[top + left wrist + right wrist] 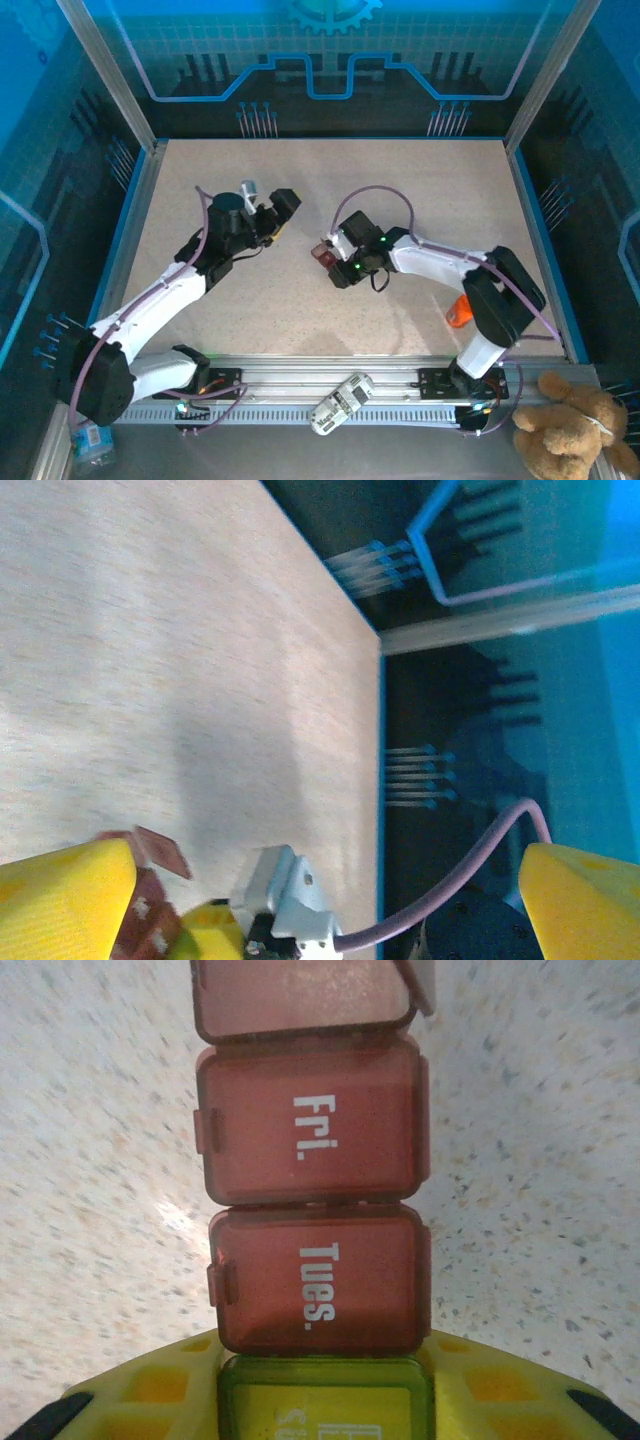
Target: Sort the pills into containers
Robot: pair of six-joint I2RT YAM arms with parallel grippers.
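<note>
Steadiness matters most in this step, as I judge it: the right claw [337,258] is closed on the green end of the pill strip [312,1215], and that grip should stay square and firm so the strip cannot twist when pressed. Whether the strip rests on the worktop [300,320] or hangs just above it, I cannot tell. The left claw [325,880] gapes wide with nothing in it, well above and away from the strip's far end. It is still too far off to work a lid, and for that it should come in slowly, one fingertip against a lid tab, lifting away from the held end. The right wrist view gives the lettering, "Fri." and "Tues.", and both of those lids [310,1125] lie shut. The left wrist view gives what that one cuts off: a dark red flap [160,851] standing up at the strip's far end, probably an open lid. The top view alone places an orange bottle [457,312] well apart from the strip, out past the right arm.
</note>
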